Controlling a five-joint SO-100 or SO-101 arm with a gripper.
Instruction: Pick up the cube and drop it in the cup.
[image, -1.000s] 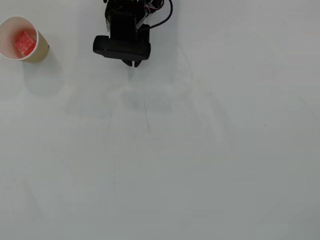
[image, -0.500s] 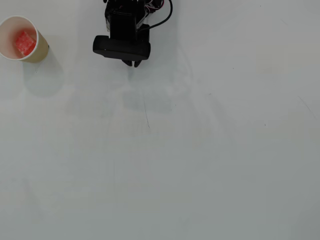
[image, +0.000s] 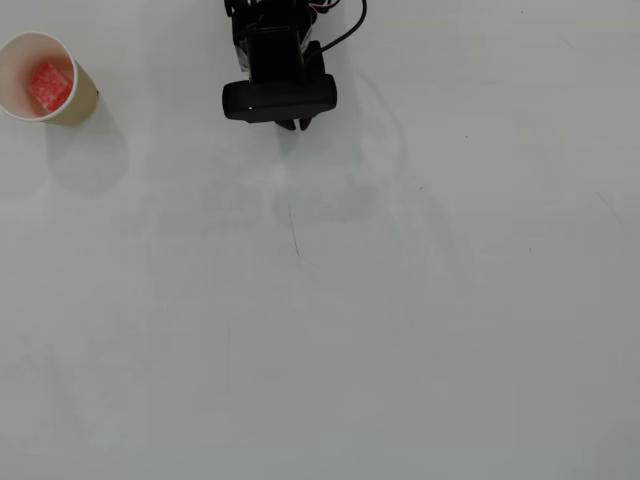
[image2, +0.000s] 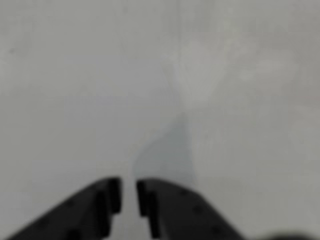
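Fingers (image2: 129, 197) nearly together, thin slit between tips, nothing pinched, bare worktop (image2: 75, 90) beneath. Overhead view: arm (image: 279, 85) at far edge, centre-left. Cube (image: 50, 84) sits inside cup (image: 14, 52), far left corner, well apart from arm.

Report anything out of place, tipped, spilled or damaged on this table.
Nothing stands out. The tan paper cup stands upright with the small red cube inside it, and the black claw is empty, its jaws nearly closed over bare table.
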